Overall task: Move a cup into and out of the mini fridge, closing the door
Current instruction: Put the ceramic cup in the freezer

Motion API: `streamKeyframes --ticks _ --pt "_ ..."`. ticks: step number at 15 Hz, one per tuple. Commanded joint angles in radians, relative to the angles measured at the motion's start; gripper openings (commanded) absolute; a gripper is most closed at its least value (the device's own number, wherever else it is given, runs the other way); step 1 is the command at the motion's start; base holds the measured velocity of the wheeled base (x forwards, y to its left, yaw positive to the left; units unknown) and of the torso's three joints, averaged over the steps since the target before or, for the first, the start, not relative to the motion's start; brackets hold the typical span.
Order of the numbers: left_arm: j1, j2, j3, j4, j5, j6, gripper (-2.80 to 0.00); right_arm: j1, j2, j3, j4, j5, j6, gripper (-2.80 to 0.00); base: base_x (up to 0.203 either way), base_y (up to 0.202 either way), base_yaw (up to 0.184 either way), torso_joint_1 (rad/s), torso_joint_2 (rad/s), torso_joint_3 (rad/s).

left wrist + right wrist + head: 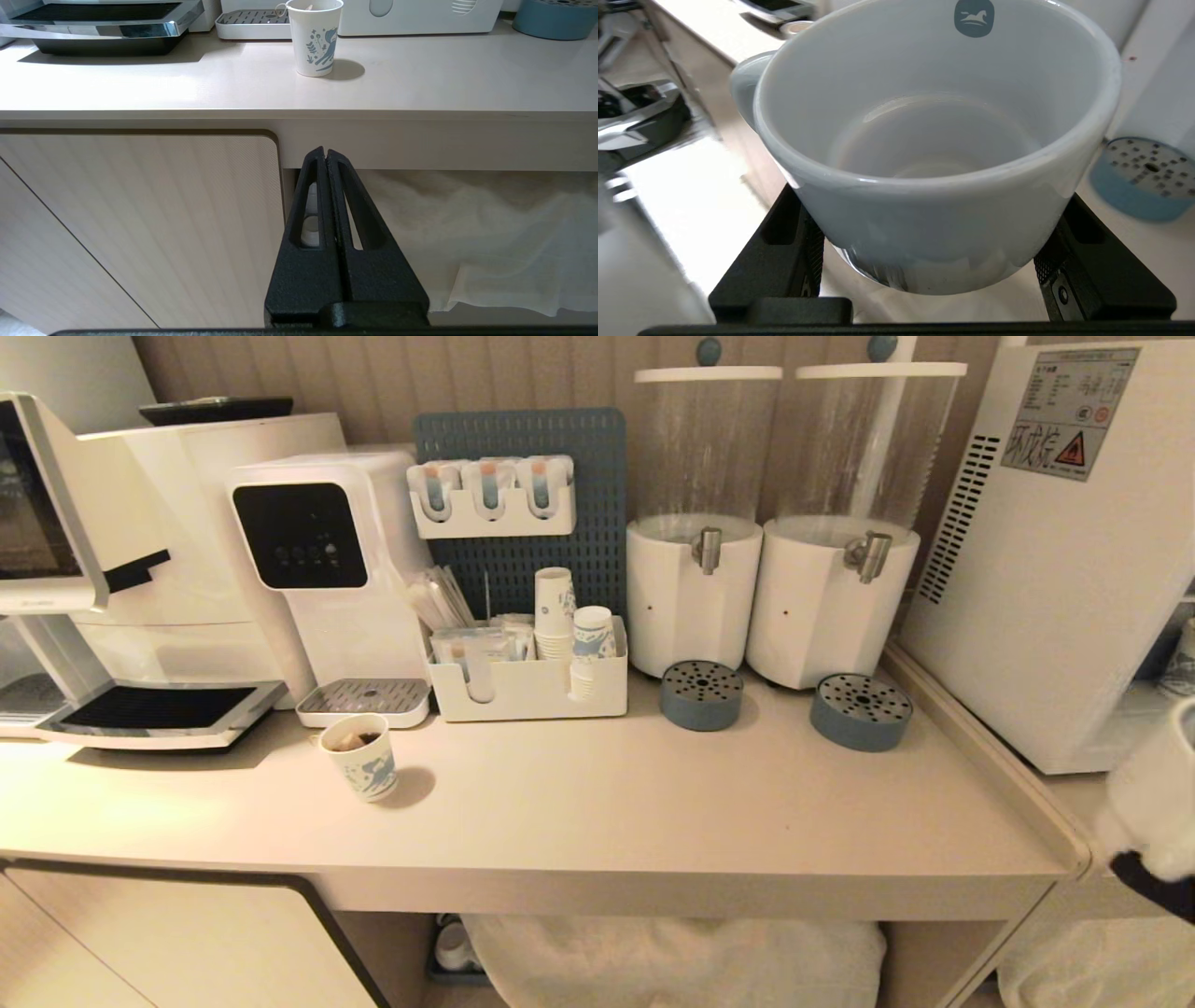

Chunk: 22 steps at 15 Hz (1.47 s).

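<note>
- Head view: we've got the fridge (1055,569) at the counter's (597,803) right end, and the cup (1153,793) in the air at the right edge, just in front of the fridge.
- Left wrist: left gripper (325,156) pinched closed, empty, parked below the counter edge (paper cup (315,37) above it).
- Right wrist: right gripper (931,261) clamps the empty cup (934,140) by its sides, near the blue tray (1143,179).

White cup (924,186) with a blue-grey horse mark; paper cup (360,756) white, blue-patterned; black hand (934,261).
</note>
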Motion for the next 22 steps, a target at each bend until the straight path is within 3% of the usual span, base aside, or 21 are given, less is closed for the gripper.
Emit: streamKeyframes --ticks 1,4,6,8,10,11,12,13,17,19,22 --pt "0.000 0.000 0.000 0.000 0.000 0.000 -2.80 -0.004 -0.260 0.007 0.149 0.009 0.000 -2.80 0.000 0.000 0.000 0.000 0.00 0.000" --pt "0.000 0.000 0.000 0.000 0.000 0.000 -2.80 -0.002 -0.512 0.022 0.341 -0.004 0.013 -2.80 0.000 0.000 0.000 0.000 0.00 0.000" --pt "0.000 0.001 0.000 0.000 0.000 0.000 -2.80 0.004 -0.558 0.069 0.391 -0.179 0.043 -2.80 0.000 0.000 0.000 0.000 0.00 0.000" --pt "0.000 0.000 0.000 0.000 0.000 0.000 -2.80 0.044 -0.640 0.114 0.375 -0.229 0.085 -2.80 0.000 0.000 0.000 0.000 0.00 0.000" --pt "0.000 0.001 0.000 0.000 0.000 0.000 -2.80 0.067 -0.762 0.068 0.467 -0.231 0.107 -2.80 0.000 0.000 0.000 0.000 0.00 0.000" --pt "0.000 0.000 0.000 0.000 0.000 0.000 -2.80 0.072 -0.798 0.049 0.513 -0.267 0.114 -2.80 0.000 0.000 0.000 0.000 0.00 0.000" --pt "0.000 0.001 0.000 0.000 0.000 0.000 -2.80 0.075 -0.808 0.053 0.523 -0.378 0.116 -2.80 0.000 0.000 0.000 0.000 0.00 0.000" --pt "0.000 0.000 0.000 0.000 0.000 0.000 -2.80 0.076 -0.812 0.072 0.510 -0.490 0.118 -2.80 0.000 0.000 0.000 0.000 0.00 0.000" --pt "0.000 0.000 0.000 0.000 0.000 0.000 -2.80 0.077 -0.815 0.355 0.184 -0.701 0.098 -2.80 0.000 0.000 0.000 0.000 0.00 0.000" --pt "0.000 0.001 0.000 0.000 0.000 0.000 -2.80 0.077 -0.816 0.395 0.192 -0.829 0.062 -2.80 0.000 0.000 0.000 0.000 0.00 0.000" --pt "0.000 0.000 0.000 0.000 0.000 0.000 -2.80 0.077 -0.816 0.389 0.240 -0.832 0.039 -2.80 0.000 0.000 0.000 0.000 0.00 0.000"
